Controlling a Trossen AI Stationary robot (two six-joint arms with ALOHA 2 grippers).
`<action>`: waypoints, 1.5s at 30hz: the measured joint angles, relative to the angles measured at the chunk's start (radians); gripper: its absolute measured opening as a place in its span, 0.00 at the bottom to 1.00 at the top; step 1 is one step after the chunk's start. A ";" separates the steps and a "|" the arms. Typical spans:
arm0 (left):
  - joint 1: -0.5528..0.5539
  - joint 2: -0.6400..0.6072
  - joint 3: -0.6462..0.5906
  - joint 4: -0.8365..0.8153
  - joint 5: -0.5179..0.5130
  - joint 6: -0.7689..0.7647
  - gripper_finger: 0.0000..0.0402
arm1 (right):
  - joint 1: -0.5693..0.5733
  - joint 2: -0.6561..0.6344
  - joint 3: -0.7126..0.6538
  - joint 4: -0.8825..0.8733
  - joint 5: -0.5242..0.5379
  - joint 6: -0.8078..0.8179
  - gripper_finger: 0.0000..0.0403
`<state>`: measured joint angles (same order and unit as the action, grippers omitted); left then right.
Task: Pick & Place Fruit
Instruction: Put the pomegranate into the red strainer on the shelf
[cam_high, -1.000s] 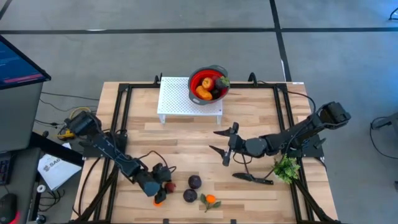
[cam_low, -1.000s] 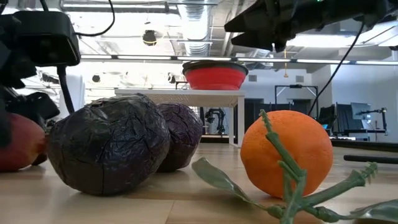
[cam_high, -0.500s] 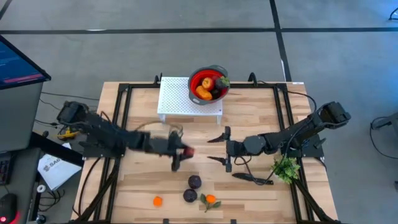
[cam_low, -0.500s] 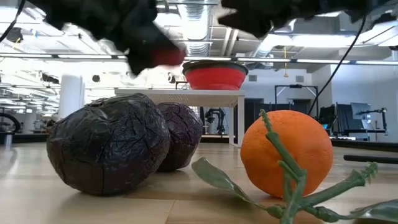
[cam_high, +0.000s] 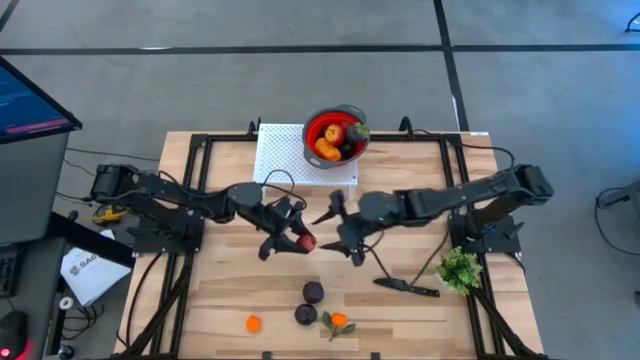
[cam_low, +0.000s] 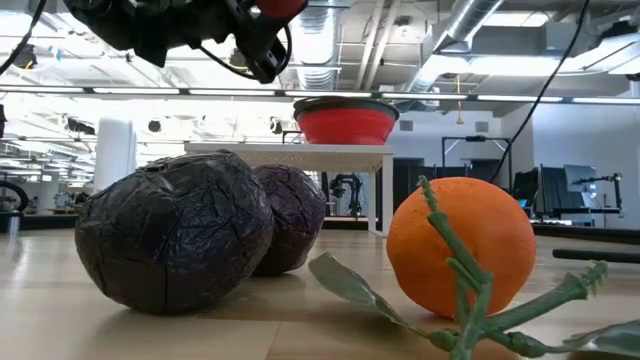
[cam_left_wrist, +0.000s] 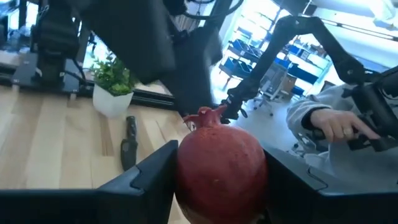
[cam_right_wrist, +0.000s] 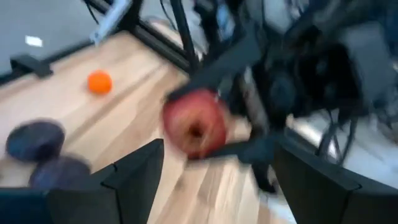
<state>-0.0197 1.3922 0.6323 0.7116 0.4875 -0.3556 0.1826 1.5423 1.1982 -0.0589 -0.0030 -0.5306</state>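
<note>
A red fruit with a small crown (cam_high: 305, 241) sits in my shut left gripper (cam_high: 297, 238) above the table's middle; the low view shows it high up (cam_low: 280, 8). My right gripper (cam_high: 338, 229) is open just right of it, fingers spread toward the fruit (cam_right_wrist: 194, 127) without touching it. Two dark purple fruits (cam_high: 313, 292) (cam_high: 305, 314), a small orange one (cam_high: 253, 323) and an orange with green leaves (cam_high: 339, 321) lie on the near part of the table. More fruit fills the red bowl (cam_high: 318, 122) on the white rack. My left gripper pinches the red fruit by its two sides (cam_left_wrist: 186, 168) between both fingers, which come level from the table's left. The crown (cam_left_wrist: 205, 115) points away from the wrist. The fruit is lifted clear of the table.
A black knife (cam_high: 405, 288) and a green leafy bunch (cam_high: 460, 270) lie near the right edge. The white rack (cam_high: 285, 160) stands at the far middle. A person's hand (cam_left_wrist: 336, 127) shows in the room beyond the table.
My left gripper has carried the red fruit up from the near left part of the table, beside the small orange, toward the table's middle, lifted clear. The small orange stays on the table. My right gripper has moved left toward the red fruit.
</note>
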 joint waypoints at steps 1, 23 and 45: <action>0.000 0.000 0.000 0.007 0.000 0.008 0.48 | -0.007 0.024 0.027 -0.014 -0.026 -0.022 0.72; 0.078 0.002 -0.001 -0.065 -0.027 0.125 0.63 | 0.026 0.175 0.197 -0.342 -0.003 0.249 0.38; 0.028 -0.001 -0.107 -0.403 -0.418 -0.117 0.65 | -0.062 0.512 0.183 -0.482 -0.133 1.090 0.48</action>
<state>0.0083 1.3914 0.5251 0.3085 0.0696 -0.4727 0.1211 2.0540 1.3808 -0.5410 -0.1365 0.5591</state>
